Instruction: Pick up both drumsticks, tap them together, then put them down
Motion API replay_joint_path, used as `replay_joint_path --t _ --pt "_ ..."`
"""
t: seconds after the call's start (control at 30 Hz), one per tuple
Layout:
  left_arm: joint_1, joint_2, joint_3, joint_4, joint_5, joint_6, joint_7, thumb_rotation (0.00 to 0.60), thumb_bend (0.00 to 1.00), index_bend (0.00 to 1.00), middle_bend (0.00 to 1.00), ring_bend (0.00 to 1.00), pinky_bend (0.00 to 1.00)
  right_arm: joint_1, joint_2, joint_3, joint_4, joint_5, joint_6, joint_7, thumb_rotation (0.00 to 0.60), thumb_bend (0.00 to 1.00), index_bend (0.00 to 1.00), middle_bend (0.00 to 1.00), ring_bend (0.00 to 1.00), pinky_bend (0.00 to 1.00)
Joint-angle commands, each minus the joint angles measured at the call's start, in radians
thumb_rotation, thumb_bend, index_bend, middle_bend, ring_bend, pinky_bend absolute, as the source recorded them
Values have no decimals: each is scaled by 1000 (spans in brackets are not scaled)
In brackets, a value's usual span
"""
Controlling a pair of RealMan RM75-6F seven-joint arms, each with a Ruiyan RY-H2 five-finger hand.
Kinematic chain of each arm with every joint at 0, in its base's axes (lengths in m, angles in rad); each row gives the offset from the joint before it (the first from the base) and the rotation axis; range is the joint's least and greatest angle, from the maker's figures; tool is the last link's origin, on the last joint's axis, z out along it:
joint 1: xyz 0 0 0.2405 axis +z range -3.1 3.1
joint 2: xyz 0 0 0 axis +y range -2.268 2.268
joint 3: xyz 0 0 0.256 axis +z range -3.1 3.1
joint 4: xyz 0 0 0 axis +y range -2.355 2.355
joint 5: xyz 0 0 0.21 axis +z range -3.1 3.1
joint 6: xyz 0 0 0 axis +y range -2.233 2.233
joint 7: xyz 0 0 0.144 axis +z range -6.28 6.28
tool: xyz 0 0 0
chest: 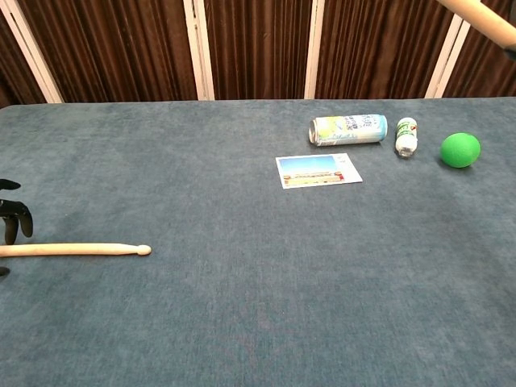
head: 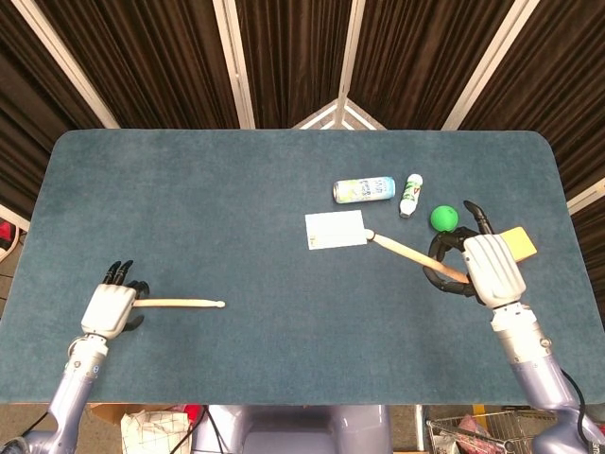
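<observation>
One pale wooden drumstick [head: 180,304] lies flat on the blue table at the front left, with its tip pointing right; in the chest view the same drumstick [chest: 76,249] runs off the left edge. My left hand [head: 112,308] sits over its butt end. Dark fingers [chest: 13,219] are spread above the stick and the thumb is below it, not closed around it. My right hand [head: 484,267] grips the second drumstick [head: 411,251] by its butt and holds it off the table with the tip aimed left over the card. The chest view shows only a piece of that drumstick [chest: 482,16].
A white card [head: 335,230], a lying can [head: 364,189], a small bottle [head: 411,194] and a green ball [head: 443,218] lie at the right centre. A yellow block [head: 519,241] sits just behind my right hand. Dark curtains back the table [head: 236,218].
</observation>
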Motion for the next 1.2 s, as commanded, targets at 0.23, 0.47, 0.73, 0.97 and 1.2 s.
replay_joint_path --t 0.23,0.47,0.73,0.97,1.2 --pt "-12 -44 -9 34 6 22 31 600 384 447 482 63 0 0 1 -5 11 7 -4 2 600 404 674 634 497 11" --pt "-23 -55 -6 45 4 10 56 600 397 449 473 63 0 1 8 -3 4 10 -2 -5 600 405 675 634 497 11" --pt "-28 -68 4 52 17 16 66 600 424 484 485 77 0 -1 9 -9 10 8 -1 -1 600 404 674 634 497 11" --pt "-28 -71 9 50 30 32 78 600 431 513 505 77 0 0 12 -8 9 8 1 -2 600 404 675 634 498 11" --pt "-24 -74 7 57 15 32 99 600 431 514 506 77 0 1 17 -10 12 11 -3 -3 600 405 674 634 499 11"
